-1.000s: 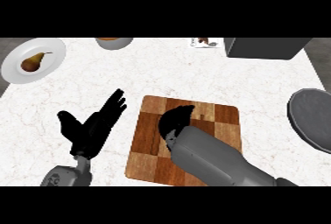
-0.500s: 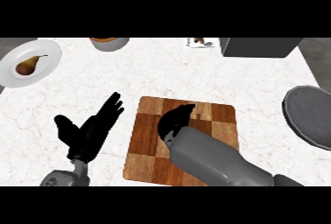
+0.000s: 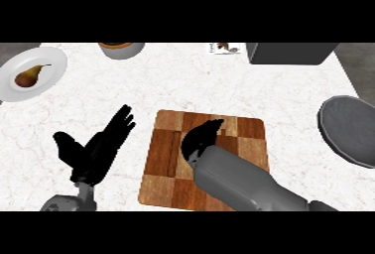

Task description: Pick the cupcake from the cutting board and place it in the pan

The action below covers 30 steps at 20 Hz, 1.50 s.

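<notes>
My fingers (image 3: pixel 211 127) on the right hand (image 3: pixel 199 141) curl downward over the middle of the cutting board (image 3: pixel 162 171), bunched as if closing round something beneath the palm. I cannot see the cupcake at all: if it sits on the board, my own hand and forearm cover it, so I judge it to be under that curl but cannot say whether I am grasping it or only cupping over it. The hand comes in from above and from my side, which is why it hides exactly the spot I need to check.

My left hand (image 3: pixel 93 149) rests on the worktop (image 3: pixel 183 82) just beside the board's left edge, its fingers straight and released, thumb spread, holding nothing; it stays out of the way so the right arm has the board to itself.

The pan (image 3: pixel 350 130) lies well apart at the right edge of the worktop, a dark grey round shape partly cut off by the view. Placing there calls for a lift clear of the board and a carry to the right.

Farther off, a plate (image 3: pixel 45 62) with a pear (image 3: pixel 29 77) sits at the far left, clear of that path.
</notes>
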### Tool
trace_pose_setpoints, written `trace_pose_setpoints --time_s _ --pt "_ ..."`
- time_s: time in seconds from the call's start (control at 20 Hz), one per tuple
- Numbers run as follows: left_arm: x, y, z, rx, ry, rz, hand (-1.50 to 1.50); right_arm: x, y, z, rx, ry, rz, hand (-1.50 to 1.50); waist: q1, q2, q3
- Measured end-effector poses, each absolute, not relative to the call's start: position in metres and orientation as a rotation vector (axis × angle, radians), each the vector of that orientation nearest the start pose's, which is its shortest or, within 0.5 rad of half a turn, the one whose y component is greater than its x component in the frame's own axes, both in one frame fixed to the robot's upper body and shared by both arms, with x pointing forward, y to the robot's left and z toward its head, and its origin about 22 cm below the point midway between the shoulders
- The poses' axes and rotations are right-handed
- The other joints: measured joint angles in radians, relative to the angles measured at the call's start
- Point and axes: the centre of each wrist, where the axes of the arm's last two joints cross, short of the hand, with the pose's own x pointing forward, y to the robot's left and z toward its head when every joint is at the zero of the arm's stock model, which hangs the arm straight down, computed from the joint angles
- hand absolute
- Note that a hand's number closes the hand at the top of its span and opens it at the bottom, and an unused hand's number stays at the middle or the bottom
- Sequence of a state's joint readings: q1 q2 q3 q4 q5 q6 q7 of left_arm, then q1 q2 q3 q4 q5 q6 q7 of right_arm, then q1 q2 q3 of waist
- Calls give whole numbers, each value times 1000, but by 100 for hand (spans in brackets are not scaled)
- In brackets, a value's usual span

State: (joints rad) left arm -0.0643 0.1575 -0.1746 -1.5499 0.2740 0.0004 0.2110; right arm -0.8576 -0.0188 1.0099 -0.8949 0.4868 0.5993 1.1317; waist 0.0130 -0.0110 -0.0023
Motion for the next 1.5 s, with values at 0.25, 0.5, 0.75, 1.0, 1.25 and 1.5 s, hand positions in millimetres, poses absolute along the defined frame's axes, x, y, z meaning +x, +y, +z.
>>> trace_pose_setpoints --time_s 0.25,0.5,0.75,1.0,1.25,1.5 --pt "253 213 9 -228 -1357 -88 0 303 6 14 -1085 -334 1872 150 -2 0 0" --pt "252 214 12 -224 -1354 -93 0 305 0 12 -1154 -344 1951 150 -5 -2 -1" --pt "254 220 16 -225 -1360 -88 0 295 -6 7 -1219 -386 1978 150 -13 -5 -3" --pt "246 227 6 -193 -1342 -38 0 289 -34 22 -1097 -641 1734 150 -68 -16 1" --pt "243 237 3 -160 -1332 -8 0 283 -68 46 -1102 -970 1395 150 -110 -21 5" --pt "240 241 4 -151 -1332 7 0 261 -96 78 -1136 -1260 1080 150 -115 -20 5"
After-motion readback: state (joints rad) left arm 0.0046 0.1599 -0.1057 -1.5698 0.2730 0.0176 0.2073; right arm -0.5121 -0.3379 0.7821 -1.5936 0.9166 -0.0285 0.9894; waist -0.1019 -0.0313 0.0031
